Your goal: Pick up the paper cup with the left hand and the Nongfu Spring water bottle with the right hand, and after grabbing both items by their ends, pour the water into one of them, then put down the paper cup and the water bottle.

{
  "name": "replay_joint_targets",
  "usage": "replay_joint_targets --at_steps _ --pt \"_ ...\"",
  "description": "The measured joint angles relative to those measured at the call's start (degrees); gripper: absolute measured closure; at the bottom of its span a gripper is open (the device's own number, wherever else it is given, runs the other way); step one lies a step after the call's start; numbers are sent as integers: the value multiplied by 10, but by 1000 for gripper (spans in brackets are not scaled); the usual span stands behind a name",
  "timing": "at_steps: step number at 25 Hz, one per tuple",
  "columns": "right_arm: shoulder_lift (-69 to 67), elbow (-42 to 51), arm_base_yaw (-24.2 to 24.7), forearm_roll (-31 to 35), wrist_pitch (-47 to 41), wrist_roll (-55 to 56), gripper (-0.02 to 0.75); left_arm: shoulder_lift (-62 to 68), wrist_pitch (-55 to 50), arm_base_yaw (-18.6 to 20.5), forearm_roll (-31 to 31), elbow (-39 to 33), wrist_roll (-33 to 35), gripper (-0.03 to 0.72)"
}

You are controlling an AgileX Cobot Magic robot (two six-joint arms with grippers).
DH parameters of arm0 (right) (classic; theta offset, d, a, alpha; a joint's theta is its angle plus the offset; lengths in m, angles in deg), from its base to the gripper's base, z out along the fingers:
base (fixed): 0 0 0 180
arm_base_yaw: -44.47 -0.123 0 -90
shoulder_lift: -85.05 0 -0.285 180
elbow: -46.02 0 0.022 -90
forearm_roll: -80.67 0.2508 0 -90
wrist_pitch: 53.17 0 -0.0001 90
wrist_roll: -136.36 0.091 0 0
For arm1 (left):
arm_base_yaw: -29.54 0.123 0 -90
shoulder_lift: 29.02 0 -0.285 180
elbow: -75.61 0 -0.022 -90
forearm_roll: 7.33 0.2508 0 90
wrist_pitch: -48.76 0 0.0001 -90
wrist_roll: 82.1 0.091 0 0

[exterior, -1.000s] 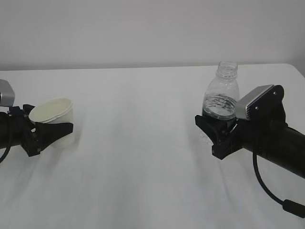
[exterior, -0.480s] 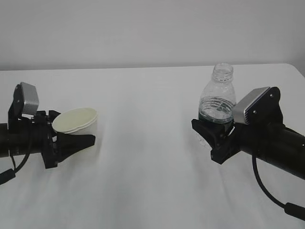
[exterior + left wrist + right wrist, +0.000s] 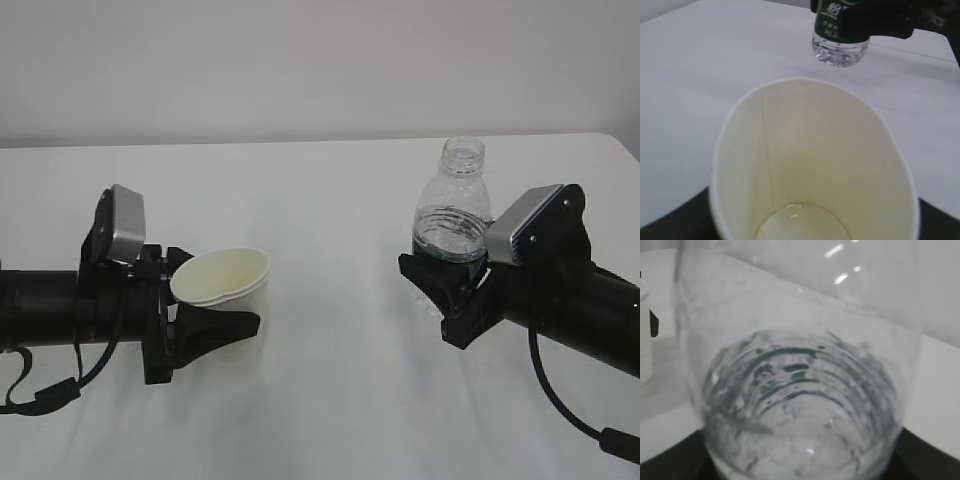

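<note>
The left pincer (image 3: 215,325) grips the paper cup (image 3: 225,277) (base hidden), the right pincer (image 3: 440,285) at 3 o'clock clamps the water bottle (image 3: 455,215).

**Cup left, bottle right, both off the table**

The cup (image 3: 225,277) is sitting in the left gripper (image 3: 215,325), above the table (image 3: 330,200) and well left of the bottle (image 3: 452,225). The bottle is standing upright in the right gripper (image 3: 440,285), mouth up, slightly farther back than the cup.

Clear bottle (image 3: 800,390) fills frame; green label print visible through wall.
</note>
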Motion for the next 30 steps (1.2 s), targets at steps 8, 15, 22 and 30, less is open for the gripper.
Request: replay_joint_targets --at_steps 8,15,22,30 --pt "0 0 0 -15 0 0 267 0 0 -63 -30 4 0 225" --pt "0 0 0 -27 0 -1 267 0 0 -103 -34 24 0 225" --pt "0 0 0 -31 0 -1 267 0 0 -148 -34 49 0 225" --pt "0 0 0 -46 0 -6 267 0 0 -189 -40 51 0 225"
